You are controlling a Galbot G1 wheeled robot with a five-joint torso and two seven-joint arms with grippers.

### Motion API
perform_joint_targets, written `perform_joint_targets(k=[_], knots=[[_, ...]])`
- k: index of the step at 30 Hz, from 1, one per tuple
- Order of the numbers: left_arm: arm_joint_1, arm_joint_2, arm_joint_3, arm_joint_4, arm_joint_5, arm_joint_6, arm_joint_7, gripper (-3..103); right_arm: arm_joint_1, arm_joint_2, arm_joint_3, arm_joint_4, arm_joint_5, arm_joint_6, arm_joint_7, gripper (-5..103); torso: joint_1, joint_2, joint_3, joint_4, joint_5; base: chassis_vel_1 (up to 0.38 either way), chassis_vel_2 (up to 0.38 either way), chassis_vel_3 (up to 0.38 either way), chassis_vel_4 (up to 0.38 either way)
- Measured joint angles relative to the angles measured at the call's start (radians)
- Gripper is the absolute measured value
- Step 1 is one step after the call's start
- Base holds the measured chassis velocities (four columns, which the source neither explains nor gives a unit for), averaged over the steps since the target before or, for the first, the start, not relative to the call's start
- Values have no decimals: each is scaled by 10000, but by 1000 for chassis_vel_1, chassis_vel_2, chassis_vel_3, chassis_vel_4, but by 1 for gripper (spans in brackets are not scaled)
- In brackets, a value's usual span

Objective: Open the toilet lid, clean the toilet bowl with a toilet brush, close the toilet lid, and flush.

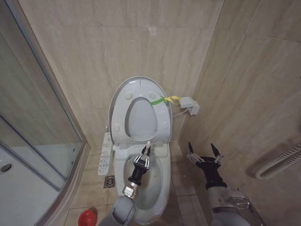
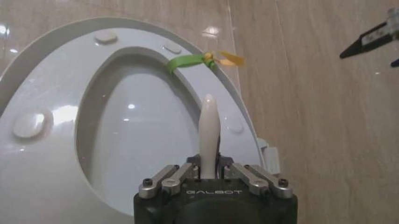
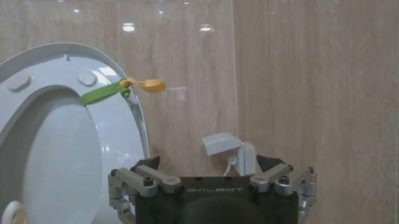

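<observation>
White toilet lid (image 1: 139, 115) is standing raised against the wall; left gripper (image 1: 145, 155) is clamping the toilet brush (image 2: 209, 135) handle above the toilet bowl (image 1: 153, 186); right gripper (image 1: 204, 151) is hovering beside it, jaws spread.

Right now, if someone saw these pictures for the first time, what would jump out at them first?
The toilet lid stands raised against the tiled wall, with the white seat ring up too and a yellow-green strap at its rim. Over the open toilet bowl, the left gripper is shut on the toilet brush handle. The right gripper hangs open beside the bowl, and a small red cup holder sits on the floor.
</observation>
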Motion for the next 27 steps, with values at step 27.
perform_joint_targets(k=[27], knots=[[181, -31, -131, 128, -68, -132, 49, 18, 0, 0, 0, 0, 0, 0, 0, 100, 2, 0, 1, 0, 0, 0, 0, 0, 0]])
